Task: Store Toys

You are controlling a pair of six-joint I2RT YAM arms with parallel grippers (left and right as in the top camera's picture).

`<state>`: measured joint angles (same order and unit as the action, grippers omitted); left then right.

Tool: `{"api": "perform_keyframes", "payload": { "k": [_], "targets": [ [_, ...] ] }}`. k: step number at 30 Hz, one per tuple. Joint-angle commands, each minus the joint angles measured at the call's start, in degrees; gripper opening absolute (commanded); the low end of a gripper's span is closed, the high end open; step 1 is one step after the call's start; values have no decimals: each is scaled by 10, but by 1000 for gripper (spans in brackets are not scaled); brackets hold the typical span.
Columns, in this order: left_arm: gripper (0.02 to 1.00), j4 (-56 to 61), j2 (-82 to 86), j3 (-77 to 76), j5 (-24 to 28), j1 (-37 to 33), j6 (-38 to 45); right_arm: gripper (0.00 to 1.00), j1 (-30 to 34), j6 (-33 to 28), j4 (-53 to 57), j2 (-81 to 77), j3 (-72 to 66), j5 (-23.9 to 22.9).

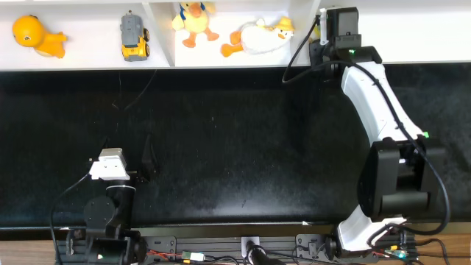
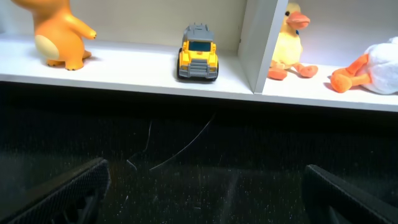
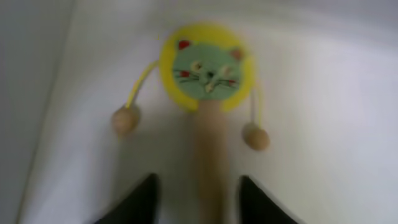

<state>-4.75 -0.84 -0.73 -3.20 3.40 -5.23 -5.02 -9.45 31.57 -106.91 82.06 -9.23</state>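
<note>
R gripper (image 3: 198, 183) at shelf (image 3: 323, 124), jaws parted astride cat-face rattle drum (image 3: 208, 78) handle, unclamped; placing looks done, next: retract straight w/o snagging beads; L gripper (image 2: 205, 168) wide open, empty.

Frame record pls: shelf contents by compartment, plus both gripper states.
shelf: white, along the far edge of the black table
left compartment: orange figure; yellow truck
middle compartment: yellow plush duck; white plush duck
right compartment: cat-face rattle drum
left gripper: open, over the table, facing the shelf
right gripper: open, fingers either side of the drum's wooden handle
</note>
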Motion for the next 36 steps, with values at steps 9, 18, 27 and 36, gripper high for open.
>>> {"api": "perform_keyframes", "payload": {
  "k": [9, 18, 27, 36],
  "targets": [
    [998, 0, 7, 2, 3, 2, -4, 952, -5, 25, 69, 71, -28, -7],
    [998, 0, 7, 2, 3, 2, -4, 996, -10, 56, 104, 357, -282, -58],
    [998, 0, 7, 2, 3, 2, -4, 991, -9, 56, 218, 478, -329, -52],
    [998, 0, 7, 2, 3, 2, -4, 996, -4, 60, 187, 462, -329, -37]
  ]
}}
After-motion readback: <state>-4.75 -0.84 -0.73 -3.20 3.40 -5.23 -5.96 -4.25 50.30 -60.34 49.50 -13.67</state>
